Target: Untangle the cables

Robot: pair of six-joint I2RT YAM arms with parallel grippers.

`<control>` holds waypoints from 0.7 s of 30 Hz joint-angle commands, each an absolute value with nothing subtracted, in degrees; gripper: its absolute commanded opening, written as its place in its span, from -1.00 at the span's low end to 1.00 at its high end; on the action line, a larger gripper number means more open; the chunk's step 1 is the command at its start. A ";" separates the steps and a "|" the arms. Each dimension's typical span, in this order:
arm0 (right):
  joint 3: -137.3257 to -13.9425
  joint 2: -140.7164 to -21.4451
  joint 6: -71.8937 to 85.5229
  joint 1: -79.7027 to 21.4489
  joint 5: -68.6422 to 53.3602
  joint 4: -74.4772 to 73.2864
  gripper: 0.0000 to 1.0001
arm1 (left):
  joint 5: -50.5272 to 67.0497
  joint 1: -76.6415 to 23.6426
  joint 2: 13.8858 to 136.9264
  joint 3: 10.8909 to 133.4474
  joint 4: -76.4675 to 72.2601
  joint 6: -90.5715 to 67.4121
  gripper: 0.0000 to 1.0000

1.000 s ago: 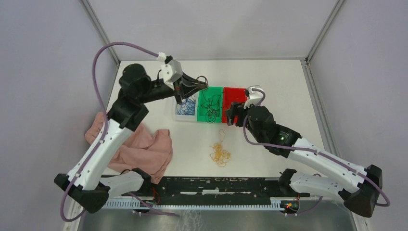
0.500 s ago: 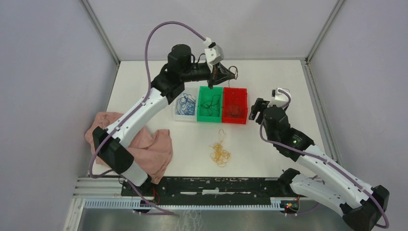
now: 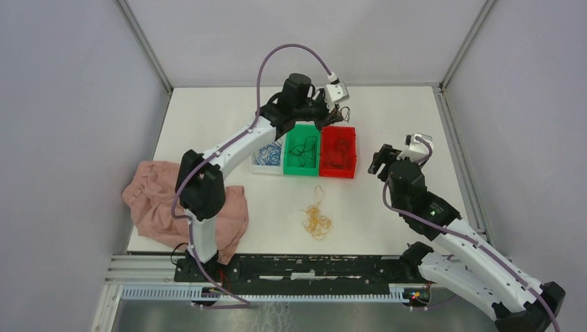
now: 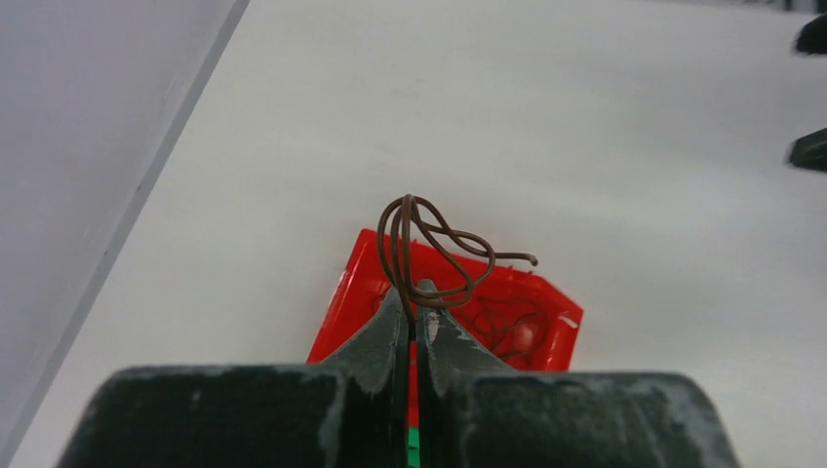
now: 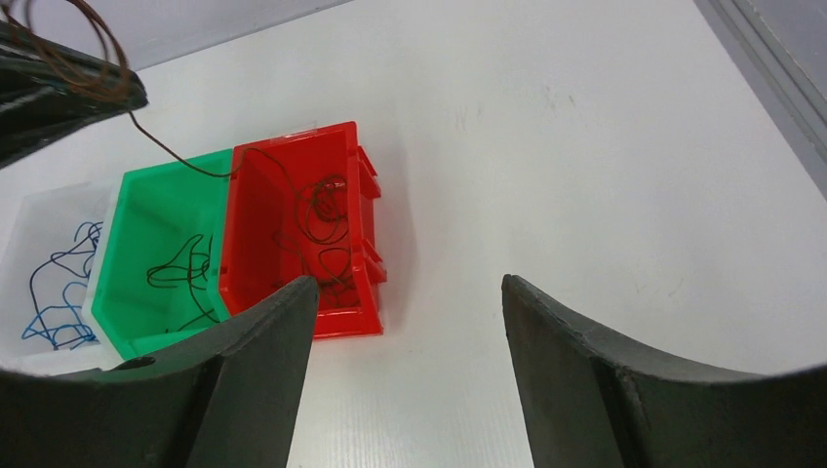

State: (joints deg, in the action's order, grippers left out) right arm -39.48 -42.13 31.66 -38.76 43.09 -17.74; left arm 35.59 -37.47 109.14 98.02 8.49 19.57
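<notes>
Top external view takes in the white table (image 3: 415,124), with a pink cloth (image 3: 149,200) crumpled at its left edge, partly hidden under the left arm (image 3: 228,142). Three bins sit side by side toward the far end: a clear bin (image 3: 255,166), a green bin (image 3: 287,166) and a red bin (image 3: 349,169). The left gripper (image 3: 339,109) reaches over the far side of the red bin, but its fingertips are hard to make out from above.

The left wrist view settles it: the fingers are pressed together on a looped brown cable (image 4: 429,249), which stands up above the tips with the red bin just beyond. Only a sliver of green shows between the fingers.

The right gripper (image 5: 405,288) has its fingers wide apart and holds nothing; it hangs to the right of the red bin. From its camera the left gripper is cut off in the top-left corner, and one thin strand trails from it down to the rim between the green and red bins.

Blue cables (image 3: 266,153) lie in the clear bin and dark cables (image 3: 302,151) in the green and red ones. A small heap of yellow cables (image 3: 317,220) lies loose on the table — well apart from both grippers.
</notes>
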 commanded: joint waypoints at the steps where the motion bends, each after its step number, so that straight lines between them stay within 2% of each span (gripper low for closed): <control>1: -38.94 -41.01 31.64 -38.09 45.65 -16.73 0.51 | 24.89 -39.08 112.69 103.59 14.81 29.82 -0.94; 5: -38.71 -40.30 31.21 -37.70 44.90 -16.12 0.44 | 25.91 -38.83 114.05 106.26 17.01 27.20 -0.94; 11: -39.02 -41.26 31.69 -37.27 43.62 -15.95 0.46 | 27.02 -38.82 108.74 104.15 14.91 24.67 -0.94; 21: -40.20 -43.02 32.10 -36.62 43.10 -15.42 0.44 | 22.56 -39.21 110.69 111.34 29.79 21.74 -0.94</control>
State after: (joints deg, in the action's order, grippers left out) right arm -38.87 -42.98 31.79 -37.15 42.94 -17.61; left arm 23.90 -38.79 112.33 108.09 23.70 23.68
